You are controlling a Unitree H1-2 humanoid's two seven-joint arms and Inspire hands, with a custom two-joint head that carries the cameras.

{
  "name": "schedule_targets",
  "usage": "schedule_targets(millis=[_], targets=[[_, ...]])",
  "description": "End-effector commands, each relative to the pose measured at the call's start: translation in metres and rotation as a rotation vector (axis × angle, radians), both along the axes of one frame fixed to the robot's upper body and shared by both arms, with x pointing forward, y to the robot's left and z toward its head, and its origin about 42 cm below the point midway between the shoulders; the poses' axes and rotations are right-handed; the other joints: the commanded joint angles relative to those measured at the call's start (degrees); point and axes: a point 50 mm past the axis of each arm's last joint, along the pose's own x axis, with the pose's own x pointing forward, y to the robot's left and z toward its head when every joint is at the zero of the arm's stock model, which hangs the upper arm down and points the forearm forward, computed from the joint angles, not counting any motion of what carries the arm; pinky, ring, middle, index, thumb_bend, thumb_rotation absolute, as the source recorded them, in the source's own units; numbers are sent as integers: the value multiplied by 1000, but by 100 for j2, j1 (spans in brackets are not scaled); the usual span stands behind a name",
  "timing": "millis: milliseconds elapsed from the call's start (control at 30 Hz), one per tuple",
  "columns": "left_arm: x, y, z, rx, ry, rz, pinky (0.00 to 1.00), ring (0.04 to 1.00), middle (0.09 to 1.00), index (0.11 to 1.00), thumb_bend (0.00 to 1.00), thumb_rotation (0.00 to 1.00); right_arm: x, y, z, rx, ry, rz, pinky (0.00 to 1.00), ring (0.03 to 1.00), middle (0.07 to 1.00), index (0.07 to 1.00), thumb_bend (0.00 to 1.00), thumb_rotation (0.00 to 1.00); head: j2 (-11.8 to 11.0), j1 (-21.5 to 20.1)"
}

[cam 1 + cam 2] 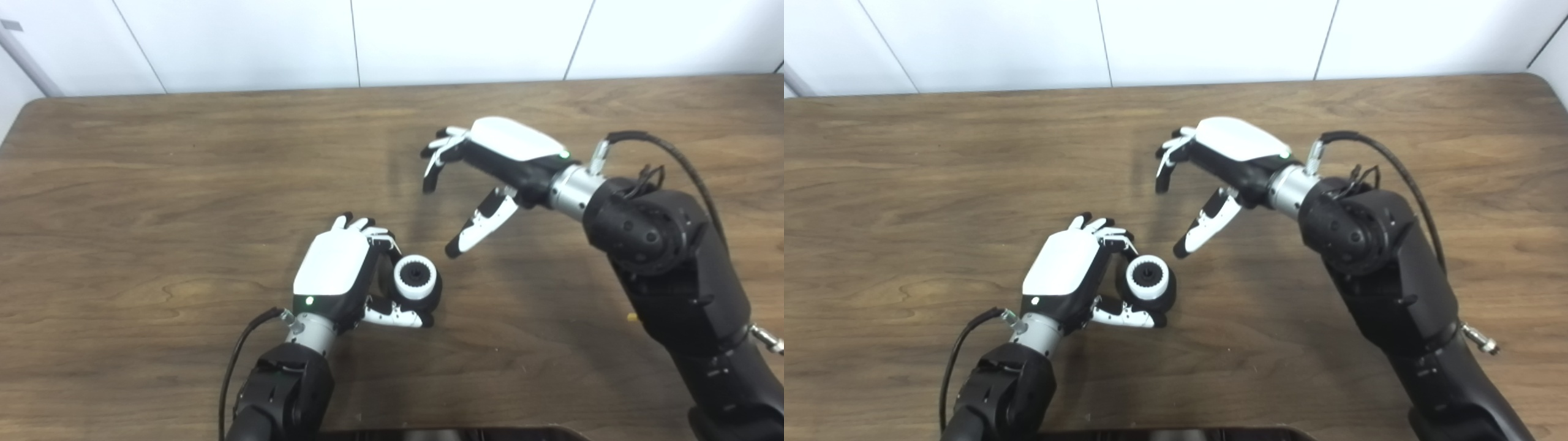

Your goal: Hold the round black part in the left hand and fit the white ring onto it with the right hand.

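Low on the wooden table (184,184), in the left eye view, the left hand (334,269) grips the round black part (425,297), the white ring (415,277) seated on it, its hub facing up toward the camera.

From the right eye view, the right hand (1222,162) hovers well apart, fingers spread, holding nothing.

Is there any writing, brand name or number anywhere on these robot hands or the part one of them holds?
None can be read.
Left hand: plain white shell, only a green light.
Right hand: the same, no lettering.
White ring on the round black part: no markings visible.
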Motion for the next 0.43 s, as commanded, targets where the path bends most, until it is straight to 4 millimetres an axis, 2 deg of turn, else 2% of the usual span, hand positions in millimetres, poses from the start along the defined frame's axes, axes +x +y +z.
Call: schedule_targets(millis=[0, 333, 367, 400], targets=[[-2, 1, -2, 21, 29, -21, 1000, 908, 777, 482, 525, 55, 2, -3, 19, 15, -81, -1, 868, 949, 861, 622, 997, 326, 4, 10], [0, 4, 0, 68, 32, -16, 1000, 914, 789, 495, 522, 72, 1, -4, 16, 15, -84, -7, 850, 942, 852, 620, 987, 360, -2, 22], [0, 5, 1, 77, 30, -18, 1000, 913, 792, 588, 662, 137, 2, -4, 16, 16, -85, -9, 851, 942, 852, 619, 987, 361, -3, 18], [0, 5, 1, 79, 25, -17, 1000, 910, 797, 654, 740, 186, 2, -3, 15, 19, -84, -11, 849, 941, 851, 618, 989, 361, -5, 18]])
